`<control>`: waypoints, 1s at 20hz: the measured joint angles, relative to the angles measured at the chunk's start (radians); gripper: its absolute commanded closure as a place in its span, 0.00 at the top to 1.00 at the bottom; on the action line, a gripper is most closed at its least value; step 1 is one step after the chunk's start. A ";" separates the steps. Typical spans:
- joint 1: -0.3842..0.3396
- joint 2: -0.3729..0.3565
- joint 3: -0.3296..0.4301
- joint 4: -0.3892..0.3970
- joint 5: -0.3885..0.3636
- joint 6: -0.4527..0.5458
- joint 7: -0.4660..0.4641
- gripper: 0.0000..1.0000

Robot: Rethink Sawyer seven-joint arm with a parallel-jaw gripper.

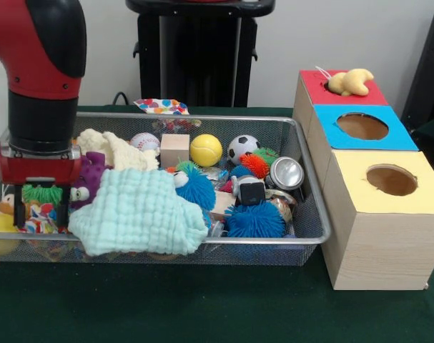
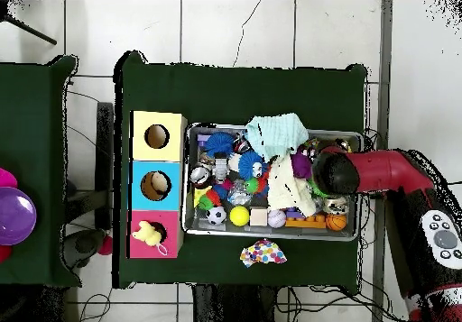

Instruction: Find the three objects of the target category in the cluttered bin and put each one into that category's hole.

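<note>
The wire mesh bin [image 1: 313, 230] holds a pile of toys; it also shows in the overhead view [image 2: 275, 231]. My gripper [image 1: 41, 220] reaches down into the bin's left end, open, with a multicoloured patterned thing [image 1: 42, 193] between its fingers. In the overhead view the arm's head [image 2: 336, 172] hides the gripper. A pale yellow plush [image 1: 351, 82] lies on the red face [image 1: 370, 94] of the wooden box and covers most of the hole; the overhead view shows the plush [image 2: 146, 235] there too. A small yellow-orange soft thing [image 1: 2, 214] sits at the bin's far left; I cannot tell what it is. I see no clear tiger.
A mint cloth [image 1: 141, 211] and a cream cloth [image 1: 116, 150] cover toys. Blue spiky balls [image 1: 254, 220], a yellow ball [image 1: 206, 150], a soccer ball [image 1: 242, 147], a wooden block [image 1: 174, 150] and a silver can [image 1: 286, 174] fill the bin. The blue-faced hole [image 1: 362, 126] and yellow-faced hole [image 1: 392, 180] stand beside.
</note>
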 measured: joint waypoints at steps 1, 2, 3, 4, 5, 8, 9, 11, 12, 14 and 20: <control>0.003 0.006 -0.001 -0.004 -0.004 -0.002 0.000 1.00; 0.008 0.020 -0.002 -0.011 -0.010 -0.005 0.000 1.00; 0.009 0.025 -0.003 -0.012 -0.010 -0.006 0.000 1.00; 0.009 0.030 -0.003 -0.015 -0.010 -0.006 0.000 1.00; 0.009 0.037 -0.005 -0.018 -0.010 -0.006 0.000 1.00; 0.009 0.049 -0.012 -0.021 -0.010 -0.006 0.000 1.00; 0.009 0.050 -0.014 -0.021 -0.010 -0.006 0.000 1.00; 0.008 0.051 -0.018 -0.021 -0.010 -0.006 0.000 1.00; 0.007 0.051 -0.018 -0.021 -0.010 -0.006 0.000 1.00; 0.001 0.050 -0.018 -0.021 -0.010 -0.006 0.000 1.00; -0.025 0.051 -0.011 -0.020 -0.002 -0.006 0.000 1.00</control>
